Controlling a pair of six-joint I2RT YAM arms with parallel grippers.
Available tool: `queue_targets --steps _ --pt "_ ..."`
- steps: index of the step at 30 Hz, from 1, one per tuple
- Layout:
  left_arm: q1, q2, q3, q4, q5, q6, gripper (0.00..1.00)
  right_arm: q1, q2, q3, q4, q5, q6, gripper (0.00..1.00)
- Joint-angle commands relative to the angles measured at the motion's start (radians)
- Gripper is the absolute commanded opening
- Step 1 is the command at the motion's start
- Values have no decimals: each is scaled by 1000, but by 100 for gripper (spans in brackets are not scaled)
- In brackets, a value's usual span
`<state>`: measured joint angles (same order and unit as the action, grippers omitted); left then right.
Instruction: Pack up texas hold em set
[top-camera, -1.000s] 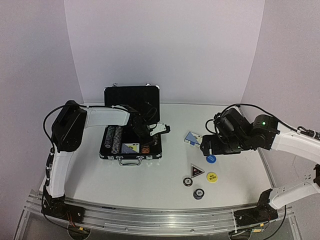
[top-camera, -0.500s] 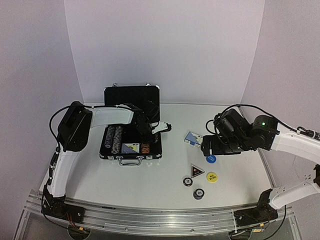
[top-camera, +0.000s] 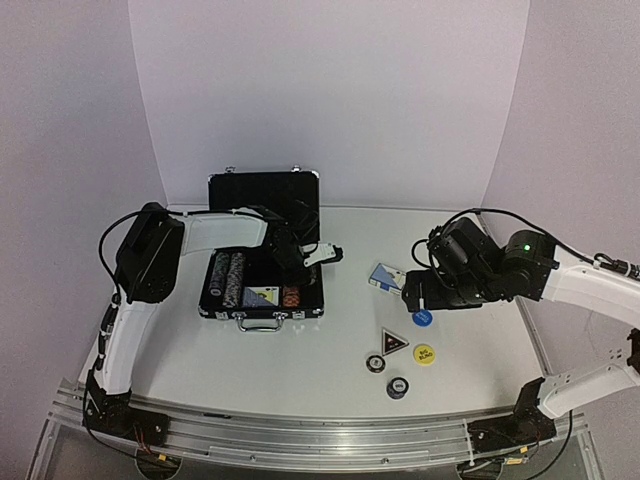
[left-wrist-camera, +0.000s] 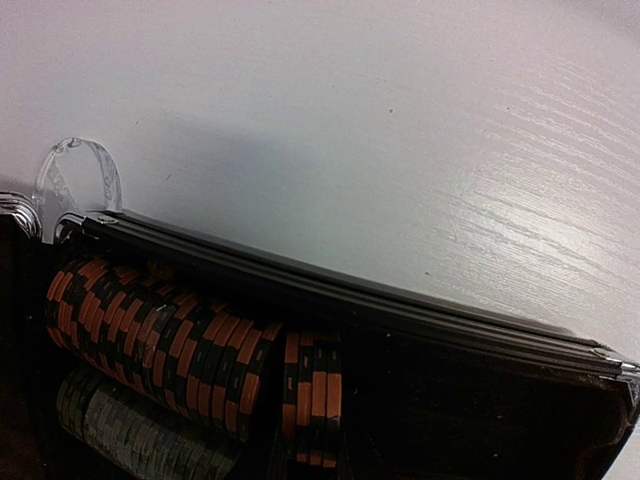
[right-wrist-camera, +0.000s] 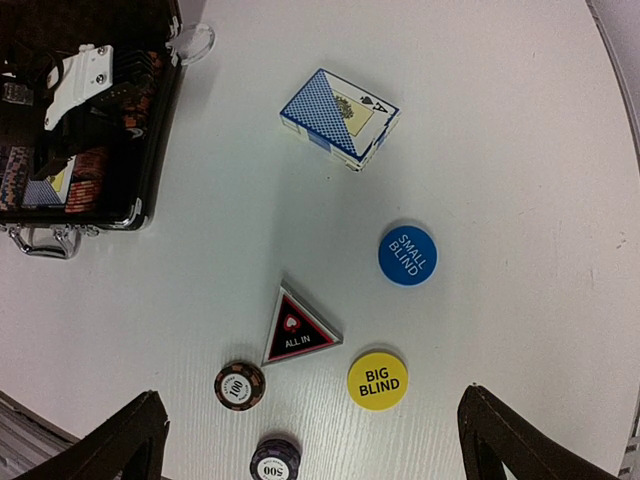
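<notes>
Pickup pending: right gripper (right-wrist-camera: 315, 430) wide, empty; left gripper (top-camera: 295, 258) above case (top-camera: 262, 315), grip unreadable.
Best to centre the jaws on card deck (right-wrist-camera: 338, 113), descend straight, pinch its long sides.

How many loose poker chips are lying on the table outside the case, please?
2. The 100 chip lies beside the ALL IN marker; the dark chip lies nearer the table's front edge. The right arm may hide more.

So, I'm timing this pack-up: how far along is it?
Done: chip rows and one deck sit in the open case. In hand: left gripper is over the case's right end; right gripper hovers open. Left: the second deck, blue button, yellow button, marker, two loose chips, then the lid.
</notes>
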<state>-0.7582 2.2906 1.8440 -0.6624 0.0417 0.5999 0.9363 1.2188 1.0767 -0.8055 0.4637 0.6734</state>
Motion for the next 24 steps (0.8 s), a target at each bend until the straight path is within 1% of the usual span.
queue_targets --steps 1,6,12,21,24 --pt "-1 -14 55 33 19 -14 17 -6 -2 6 3 0 -12 98" --pt "-1 -14 51 34 17 -11 22 -6 -2 9 3 -5 -18 98" --pt "-1 -5 52 34 -4 -20 22 -6 0 14 4 -7 -21 98" --pt "-1 -33 52 54 -35 -24 24 -6 25 38 3 -25 -46 98" --pt "-1 -35 50 68 -81 -21 24 -6 32 42 4 -27 -50 98"
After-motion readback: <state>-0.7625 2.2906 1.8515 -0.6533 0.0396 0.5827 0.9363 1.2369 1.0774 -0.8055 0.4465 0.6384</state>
